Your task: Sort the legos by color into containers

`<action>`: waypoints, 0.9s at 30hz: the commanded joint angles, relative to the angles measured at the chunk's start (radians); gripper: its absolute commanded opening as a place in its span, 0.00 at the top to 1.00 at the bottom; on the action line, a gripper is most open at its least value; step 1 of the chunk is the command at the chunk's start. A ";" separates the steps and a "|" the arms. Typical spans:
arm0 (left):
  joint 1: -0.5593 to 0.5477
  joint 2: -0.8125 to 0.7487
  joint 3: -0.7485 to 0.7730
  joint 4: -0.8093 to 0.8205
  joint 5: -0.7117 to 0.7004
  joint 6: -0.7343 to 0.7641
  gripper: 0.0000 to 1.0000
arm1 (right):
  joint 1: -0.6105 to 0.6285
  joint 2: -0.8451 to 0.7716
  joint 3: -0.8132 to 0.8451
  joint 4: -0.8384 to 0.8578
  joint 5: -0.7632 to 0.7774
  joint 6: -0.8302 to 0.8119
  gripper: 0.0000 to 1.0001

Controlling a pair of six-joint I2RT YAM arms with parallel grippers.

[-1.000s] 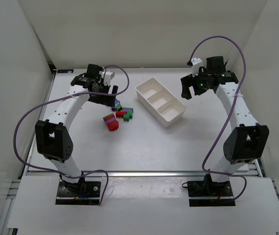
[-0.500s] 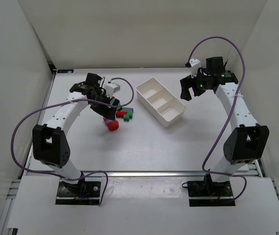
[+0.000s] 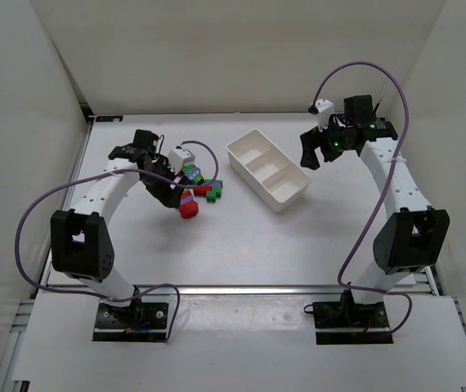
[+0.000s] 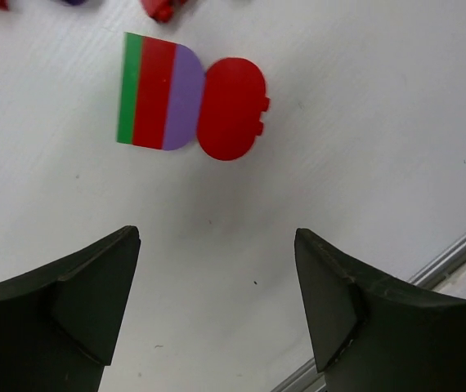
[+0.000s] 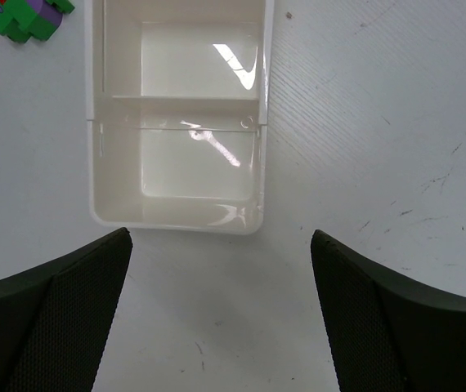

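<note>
Legos [image 3: 199, 193]: lying in a cluster on the table [image 3: 241, 237], apart from the tray [image 3: 230, 150]. Left hand [image 4: 217, 245]: being held open near a red brick [image 4: 231, 108]. Right hand [image 5: 221, 241]: being held open beside the tray's end.

The left gripper [image 4: 215, 245] hangs above the white table [image 4: 380, 122], jaws spread wide. Ahead lies a striped lego [image 4: 158, 102] (green, red, purple bands) touching a rounded red lego [image 4: 231, 108].

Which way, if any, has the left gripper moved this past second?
Yes. Judged against the white tray, the left gripper has shifted toward the table's near edge, beside the red lego.
</note>
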 commanded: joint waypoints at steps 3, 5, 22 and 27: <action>0.025 -0.017 0.042 0.106 -0.020 -0.135 0.15 | -0.001 -0.001 0.020 -0.001 -0.022 -0.005 0.07; 0.023 -0.031 0.018 0.134 0.000 -0.132 0.15 | -0.003 0.002 0.020 -0.001 -0.021 -0.005 0.07; -0.049 0.063 0.162 0.065 -0.336 -0.816 0.02 | -0.001 0.015 0.023 -0.007 -0.016 -0.015 0.07; -0.164 0.087 0.205 -0.006 -0.462 -0.920 0.03 | -0.003 0.012 0.017 -0.014 -0.015 -0.020 0.06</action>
